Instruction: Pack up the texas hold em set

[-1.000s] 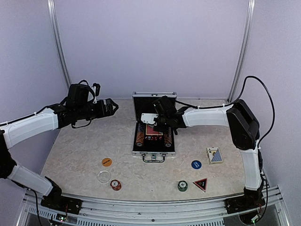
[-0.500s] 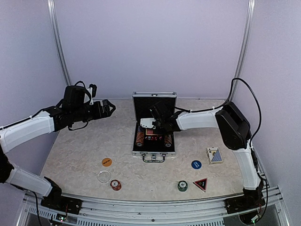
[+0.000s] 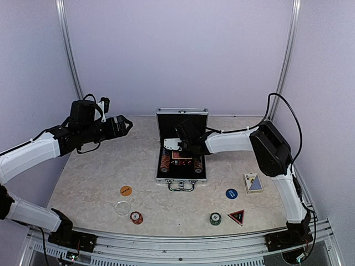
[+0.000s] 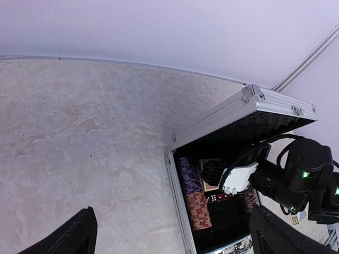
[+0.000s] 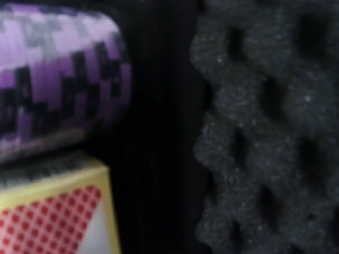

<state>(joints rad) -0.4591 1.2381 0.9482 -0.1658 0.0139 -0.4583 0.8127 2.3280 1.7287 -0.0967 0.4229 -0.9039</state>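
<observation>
case point(image 3: 182, 112): right gripper point(image 3: 178, 147) buried inside (jaw state unreadable), may snag lid foam point(image 5: 265, 132), dragging case; left gripper point(image 3: 126, 124) spread wide.

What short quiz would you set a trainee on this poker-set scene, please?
1. True or false: the blue card deck lies on the beige marbled table, outside the open silver aluminium case.
2. Which arm reaches into the case? A) left B) right C) neither
3. How many small chip stacks stand on the table between the case and the arm bases?
Key: 1 true. 2 B: the right gripper is inside the case. 3 two: the red-and-white chip stack and the green chip stack.
</observation>
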